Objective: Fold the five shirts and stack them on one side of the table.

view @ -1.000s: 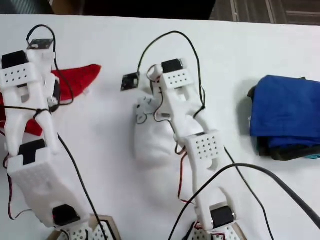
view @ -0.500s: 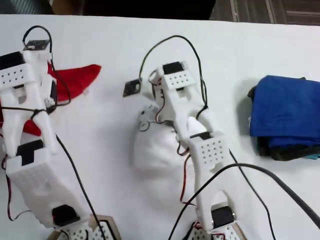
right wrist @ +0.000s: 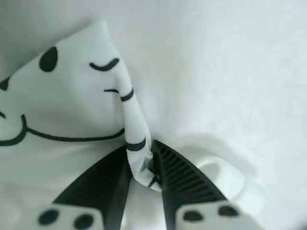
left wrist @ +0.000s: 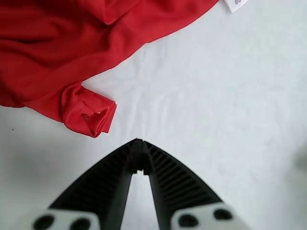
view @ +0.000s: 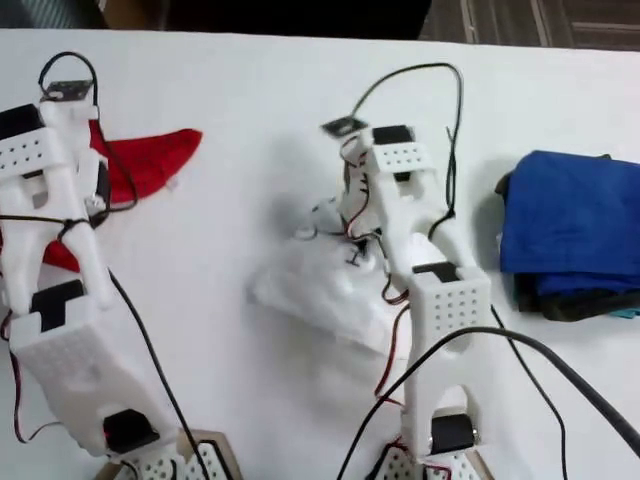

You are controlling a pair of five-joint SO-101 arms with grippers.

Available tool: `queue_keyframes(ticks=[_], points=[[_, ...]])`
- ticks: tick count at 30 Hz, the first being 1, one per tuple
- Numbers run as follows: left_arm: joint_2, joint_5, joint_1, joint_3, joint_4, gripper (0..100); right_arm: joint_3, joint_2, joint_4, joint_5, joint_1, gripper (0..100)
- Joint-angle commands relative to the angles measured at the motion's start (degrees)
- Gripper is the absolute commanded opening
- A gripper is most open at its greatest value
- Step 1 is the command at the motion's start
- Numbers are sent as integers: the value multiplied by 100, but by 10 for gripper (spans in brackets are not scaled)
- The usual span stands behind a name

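A white shirt (view: pixel 320 290) with black face prints lies crumpled mid-table; its cloth (right wrist: pixel 72 110) is lifted in a ridge. My right gripper (right wrist: pixel 144 170) is shut on a fold of it, and the right arm (view: pixel 405 215) stands over its right side. A red shirt (view: pixel 145 160) lies unfolded at the far left, partly under the left arm (view: pixel 55 190). My left gripper (left wrist: pixel 139 165) is shut and empty above bare table, just short of a rolled red sleeve end (left wrist: pixel 88 112). A folded blue shirt (view: pixel 575 215) tops a stack at the right edge.
A dark folded garment (view: pixel 570 300) lies under the blue one in the stack. Black cables (view: pixel 520 350) run from the arm bases across the near table. The table's far edge (view: pixel 320 35) borders a dark floor.
My right gripper has moved right and away from the bases, dragging the white shirt's fold with it so the cloth bunched and shifted. The left arm barely moved.
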Motion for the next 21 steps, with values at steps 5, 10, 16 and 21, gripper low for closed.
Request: queue_keyframes(ticks=[5, 10, 16, 21], points=[[-440, 0, -44, -295, 70, 28, -44, 40, -356, 141, 321, 20], [-440, 0, -53, -321, 26, 28, -53, -268, -251, -598, 646, 20], [-422, 0, -35, -286, -141, 28, -44, -690, -330, -1002, 743, 20], [-404, 0, -35, -286, -176, 28, -44, -1024, -48, 870, 374, 26]])
